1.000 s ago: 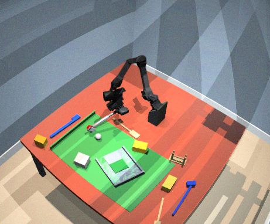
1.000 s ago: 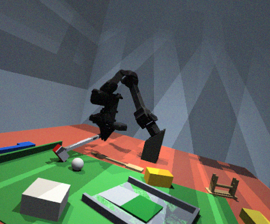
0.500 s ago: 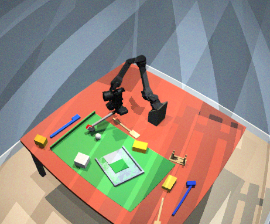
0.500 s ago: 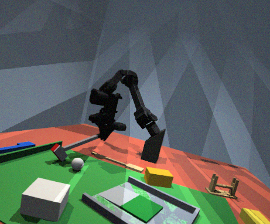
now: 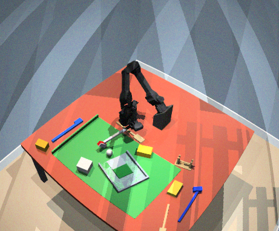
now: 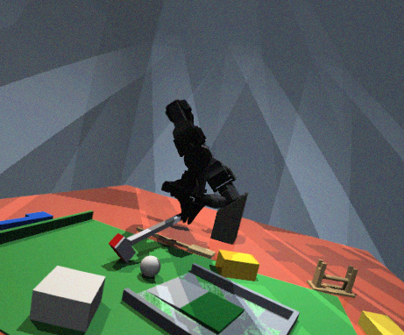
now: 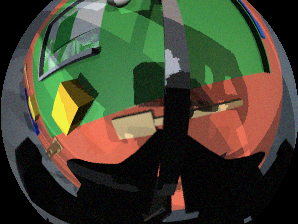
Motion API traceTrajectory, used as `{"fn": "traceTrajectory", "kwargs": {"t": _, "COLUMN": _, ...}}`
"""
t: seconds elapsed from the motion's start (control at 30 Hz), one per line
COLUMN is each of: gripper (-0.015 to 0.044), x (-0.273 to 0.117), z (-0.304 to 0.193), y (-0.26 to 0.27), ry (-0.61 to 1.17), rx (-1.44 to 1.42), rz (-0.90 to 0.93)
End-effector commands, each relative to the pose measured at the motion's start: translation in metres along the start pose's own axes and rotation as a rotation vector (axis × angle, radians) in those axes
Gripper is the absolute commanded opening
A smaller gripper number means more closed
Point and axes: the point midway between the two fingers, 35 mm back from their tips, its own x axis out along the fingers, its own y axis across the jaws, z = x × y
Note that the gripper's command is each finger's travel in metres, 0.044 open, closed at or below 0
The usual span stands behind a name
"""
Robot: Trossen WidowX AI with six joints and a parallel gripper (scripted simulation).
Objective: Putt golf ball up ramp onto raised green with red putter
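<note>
Putter (image 6: pixel 143 237) shaft sits clamped in the nearly shut claw (image 6: pixel 185 215), head beside the golf ball (image 6: pixel 150 266).

Arm is folded at the elbow, upper link rising steeply from my base, forearm dropping back down toward the table. Wrist is pitched down and forward, sitting low over the near edge of the mat. My gripper (image 5: pixel 125 129) is clamped on the red putter (image 5: pixel 112 136), pinching the top end of its shaft; fingers nearly together, shaft slanting away from the wrist with its head low.
</note>
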Motion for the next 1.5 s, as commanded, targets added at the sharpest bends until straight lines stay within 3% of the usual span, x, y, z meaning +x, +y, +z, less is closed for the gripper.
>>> {"fn": "traceTrajectory", "kwargs": {"t": 0.0, "gripper": 0.0, "x": -0.008, "z": 0.0, "y": 0.005, "ry": -0.01, "rx": 0.004, "rz": -0.007}}
{"fn": "traceTrajectory", "kwargs": {"t": 0.33, "gripper": 0.0, "x": -0.059, "z": -0.001, "y": 0.005, "ry": -0.009, "rx": 0.003, "rz": -0.007}}
{"fn": "traceTrajectory", "kwargs": {"t": 1.47, "gripper": 0.0, "x": -0.051, "z": -0.003, "y": 0.005, "ry": -0.003, "rx": -0.004, "rz": -0.013}}
